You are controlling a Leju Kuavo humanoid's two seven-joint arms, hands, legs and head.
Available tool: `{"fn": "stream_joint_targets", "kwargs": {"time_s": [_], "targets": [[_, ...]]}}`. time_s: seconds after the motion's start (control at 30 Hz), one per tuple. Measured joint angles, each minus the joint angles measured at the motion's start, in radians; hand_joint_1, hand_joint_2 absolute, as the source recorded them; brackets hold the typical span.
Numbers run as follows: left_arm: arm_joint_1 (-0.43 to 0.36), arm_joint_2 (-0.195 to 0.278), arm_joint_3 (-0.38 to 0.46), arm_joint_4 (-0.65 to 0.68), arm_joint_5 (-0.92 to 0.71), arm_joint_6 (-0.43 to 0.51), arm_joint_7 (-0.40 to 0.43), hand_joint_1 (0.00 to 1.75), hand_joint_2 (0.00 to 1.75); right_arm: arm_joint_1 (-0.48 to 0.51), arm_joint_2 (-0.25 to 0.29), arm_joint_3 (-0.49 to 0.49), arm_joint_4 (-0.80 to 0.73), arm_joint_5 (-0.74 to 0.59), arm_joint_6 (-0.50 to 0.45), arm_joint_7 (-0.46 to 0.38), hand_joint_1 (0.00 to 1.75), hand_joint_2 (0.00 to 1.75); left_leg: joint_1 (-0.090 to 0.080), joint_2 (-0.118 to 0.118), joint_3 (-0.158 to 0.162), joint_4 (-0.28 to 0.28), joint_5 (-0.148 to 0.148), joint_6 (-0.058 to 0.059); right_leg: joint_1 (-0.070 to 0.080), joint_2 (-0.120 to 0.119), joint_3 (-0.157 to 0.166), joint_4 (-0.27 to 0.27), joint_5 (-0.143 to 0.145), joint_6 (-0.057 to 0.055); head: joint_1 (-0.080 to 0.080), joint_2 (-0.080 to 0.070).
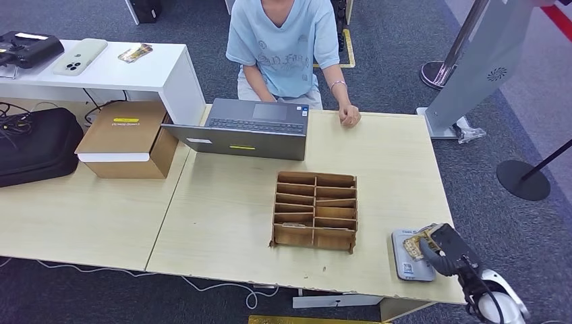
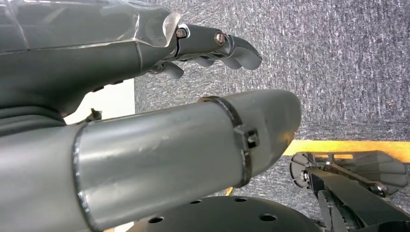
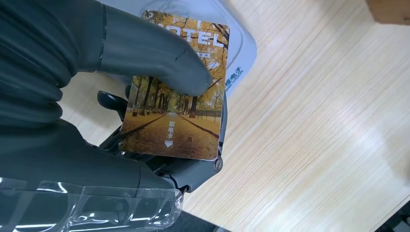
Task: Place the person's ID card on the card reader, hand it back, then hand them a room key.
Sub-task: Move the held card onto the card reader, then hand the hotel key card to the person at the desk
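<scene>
Under the thumb, the right hand [image 3: 96, 121] holds the card [image 3: 176, 92] over the reader [image 1: 410, 256]; a loose pinch may drop it.

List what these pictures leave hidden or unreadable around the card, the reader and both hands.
- Card: in the right wrist view, the right hand's thumb covers part of its print; in the head view it is too small to read.
- Card reader: the hand and card hide much of its top, so contact cannot be told.
- Left hand: the left wrist view looks at carpet; its thumb fills the foreground.
- Cardboard tray: the contents of its slots cannot be made out.
</scene>
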Motion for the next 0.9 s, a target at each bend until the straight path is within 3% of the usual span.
{"fn": "stream_joint_targets", "kwargs": {"time_s": [0.27,0.9], "targets": [[0.0,0.0,0.0,0.0,-0.007,0.0,0.0,0.0,0.0,-0.019,-0.001,0.031,0.014,0.118,-0.08,0.056,1.75,1.75,0.0,0.0,0.001,0.0,0.0,0.0,0.0,0.0,0.001,0.0,0.0,0.0,0.0,0.0],[0.0,0.0,0.0,0.0,-0.01,-0.011,0.0,0.0,0.0,-0.036,-0.001,0.039,0.028,0.143,-0.098,0.049,1.75,1.75,0.0,0.0,0.002,0.0,0.0,0.0,0.0,0.0,0.002,0.0,0.0,0.0,0.0,0.0]]}}
